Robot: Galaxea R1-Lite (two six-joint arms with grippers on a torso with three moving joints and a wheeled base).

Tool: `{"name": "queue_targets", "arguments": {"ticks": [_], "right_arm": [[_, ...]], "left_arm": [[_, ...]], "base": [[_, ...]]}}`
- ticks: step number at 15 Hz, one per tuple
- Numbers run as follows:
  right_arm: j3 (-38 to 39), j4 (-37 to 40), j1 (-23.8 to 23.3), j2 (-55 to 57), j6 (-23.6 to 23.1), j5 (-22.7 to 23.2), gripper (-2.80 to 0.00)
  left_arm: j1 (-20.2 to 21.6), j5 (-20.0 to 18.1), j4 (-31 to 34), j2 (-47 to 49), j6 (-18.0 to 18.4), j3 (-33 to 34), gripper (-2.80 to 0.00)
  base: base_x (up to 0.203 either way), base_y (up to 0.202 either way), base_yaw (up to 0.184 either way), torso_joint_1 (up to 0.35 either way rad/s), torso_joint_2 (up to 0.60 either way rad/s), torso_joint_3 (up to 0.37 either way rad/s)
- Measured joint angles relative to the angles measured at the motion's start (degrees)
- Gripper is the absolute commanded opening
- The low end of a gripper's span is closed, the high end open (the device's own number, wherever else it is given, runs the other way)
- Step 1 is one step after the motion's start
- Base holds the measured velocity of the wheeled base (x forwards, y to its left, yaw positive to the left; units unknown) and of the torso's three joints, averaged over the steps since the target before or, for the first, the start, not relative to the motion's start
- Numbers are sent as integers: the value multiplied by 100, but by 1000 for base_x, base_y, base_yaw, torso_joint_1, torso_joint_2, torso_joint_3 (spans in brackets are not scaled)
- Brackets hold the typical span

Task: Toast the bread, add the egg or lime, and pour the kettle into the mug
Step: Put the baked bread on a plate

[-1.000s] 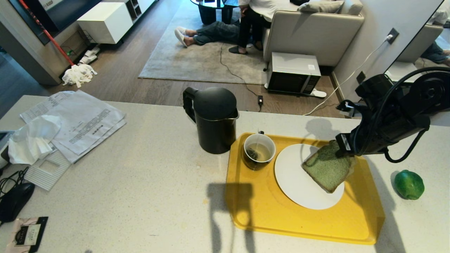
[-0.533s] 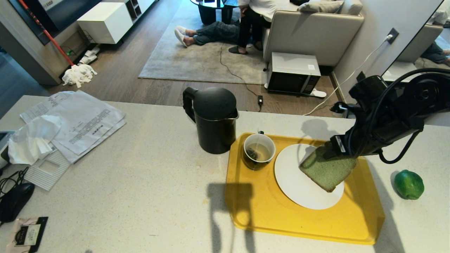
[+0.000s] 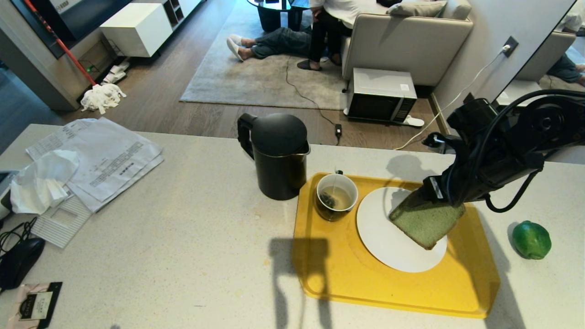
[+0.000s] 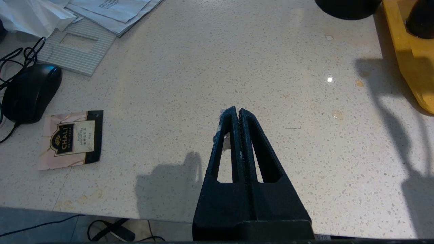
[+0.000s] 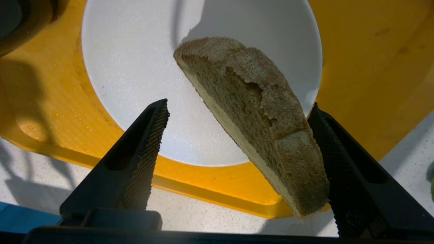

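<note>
Over the white plate on the yellow tray we see the bread standing tilted, its low corner towards the plate and its top leaning on one finger of the right gripper, whose fingers are spread wide, so nothing pinches the slice. We judge the bread light, soft and easy to crush or tear; we would take it gently across its flat faces near the crust. The left gripper is pressed together and empty over the bare counter. The mug on the tray holds pale tea with a tea bag, the kettle stands just beside the tray with lid closed, and the lime lies on the counter to the right
</note>
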Motion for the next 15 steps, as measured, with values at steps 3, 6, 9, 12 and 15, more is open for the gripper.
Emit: {"name": "queue_targets", "arguments": {"ticks": [3,6,9,12,15], "right_arm": [[-9,-187,0,17,-185,-28,0],[-11,-434,2,43,-341,-41,0],[-11,-655,2,95,-613,-67,0],[-11,-944,2,152,-703,-189,0],[-4,-1117,7,194,-906,-206,0]], "left_arm": [[0,0,-2,0,-1,0,-280],[0,0,-2,0,2,0,-280],[0,0,-3,0,0,0,-280],[0,0,-2,0,0,0,-280],[0,0,0,0,-1,0,-280]], "base": [[0,0,0,0,0,0],[0,0,0,0,0,0],[0,0,0,0,0,0],[0,0,0,0,0,0],[0,0,0,0,0,0]]}}
